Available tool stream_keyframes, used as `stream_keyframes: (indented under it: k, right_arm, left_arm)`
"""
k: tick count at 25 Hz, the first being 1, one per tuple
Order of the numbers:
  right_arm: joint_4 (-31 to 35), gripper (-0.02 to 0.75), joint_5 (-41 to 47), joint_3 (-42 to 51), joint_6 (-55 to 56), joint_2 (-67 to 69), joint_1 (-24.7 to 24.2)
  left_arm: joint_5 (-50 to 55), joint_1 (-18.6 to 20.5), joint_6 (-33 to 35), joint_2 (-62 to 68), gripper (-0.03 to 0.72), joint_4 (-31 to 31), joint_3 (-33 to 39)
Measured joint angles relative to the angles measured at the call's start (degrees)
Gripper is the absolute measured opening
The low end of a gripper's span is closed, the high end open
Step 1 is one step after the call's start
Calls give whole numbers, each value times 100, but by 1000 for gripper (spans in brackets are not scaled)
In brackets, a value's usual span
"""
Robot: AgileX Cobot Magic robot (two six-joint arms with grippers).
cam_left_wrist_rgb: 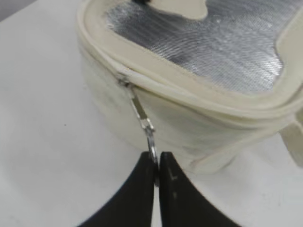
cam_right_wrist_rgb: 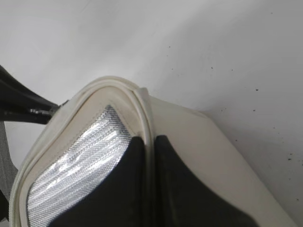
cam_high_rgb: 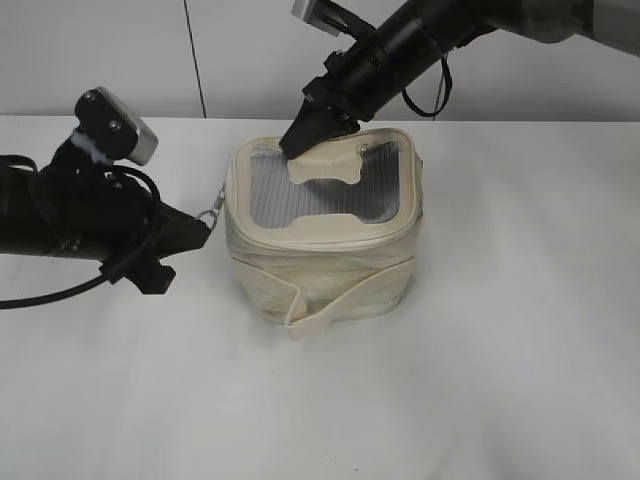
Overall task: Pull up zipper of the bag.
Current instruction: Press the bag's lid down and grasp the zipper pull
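The cream bag (cam_high_rgb: 330,255) stands at the table's middle, with a grey mesh top and a cream patch (cam_high_rgb: 325,165). Its zipper (cam_left_wrist_rgb: 124,80) has its silver slider on the left side of the rim, and the pull and ring (cam_left_wrist_rgb: 152,142) are stretched out toward me. My left gripper (cam_left_wrist_rgb: 157,163) is shut on that ring; in the exterior view the left gripper (cam_high_rgb: 203,228) sits just left of the bag. My right gripper (cam_right_wrist_rgb: 150,142) is shut on the bag's rim edge (cam_right_wrist_rgb: 142,101); from outside, the right gripper (cam_high_rgb: 310,135) presses on the far left of the top.
The bag stands on a white table (cam_high_rgb: 500,380) with a pale wall behind. The loose end of the wide strap band (cam_high_rgb: 300,312) hangs at the bag's front. The left arm's black cable (cam_high_rgb: 50,292) lies on the table at the left.
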Motion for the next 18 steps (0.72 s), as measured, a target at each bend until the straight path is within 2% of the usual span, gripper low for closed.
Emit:
stream_keyframes:
  k: [3, 12, 18]
  right_arm:
    - [6, 43, -5, 0, 128, 0, 0]
    - [0, 43, 69, 0, 400, 0, 0]
    - [16, 43, 149, 0, 519, 0, 0]
  left_arm:
    - [-23, -230, -65, -98, 10, -17, 193]
    - [-684, -1364, -562, -377, 23, -111, 539]
    - [-617, -2015, -647, -452, 23, -259, 766]
